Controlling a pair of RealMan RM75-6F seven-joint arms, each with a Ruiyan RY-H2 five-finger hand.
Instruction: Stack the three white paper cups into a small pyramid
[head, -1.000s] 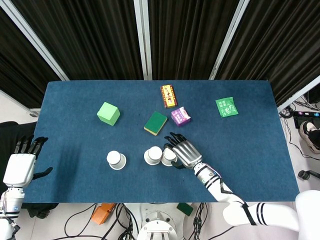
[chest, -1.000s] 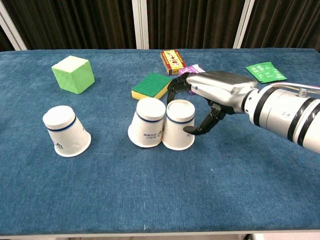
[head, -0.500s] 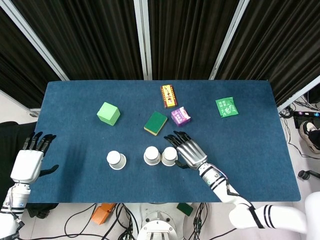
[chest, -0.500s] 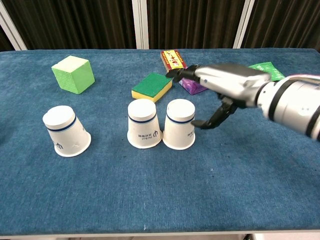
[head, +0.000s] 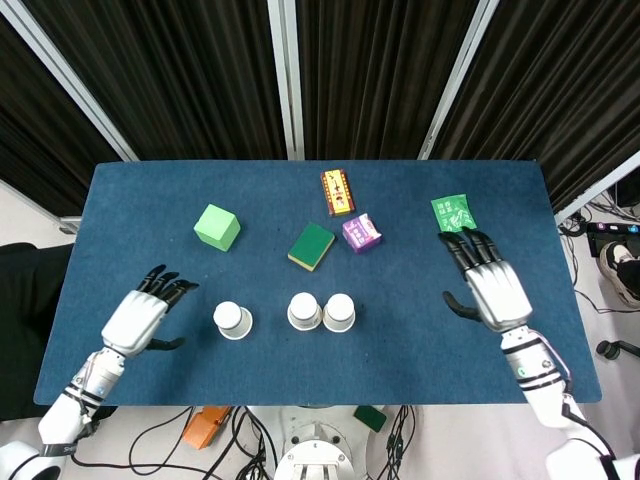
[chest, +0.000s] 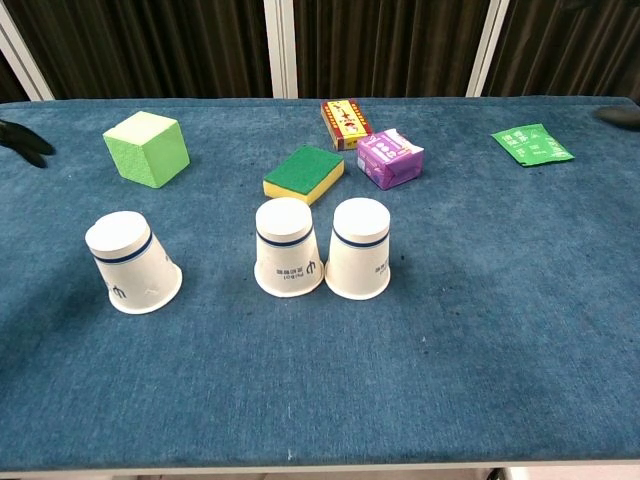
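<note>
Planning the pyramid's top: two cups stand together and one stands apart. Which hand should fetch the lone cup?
Left, probably. The left hand hovers open just beside the lone cup, on its outer side. The right hand is open too, but far across the table, with the paired cups between it and that cup.

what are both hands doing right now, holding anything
Left hand: open, holding nothing, left of the lone paper cup.
Right hand: open, holding nothing, away from the paired cups.
</note>
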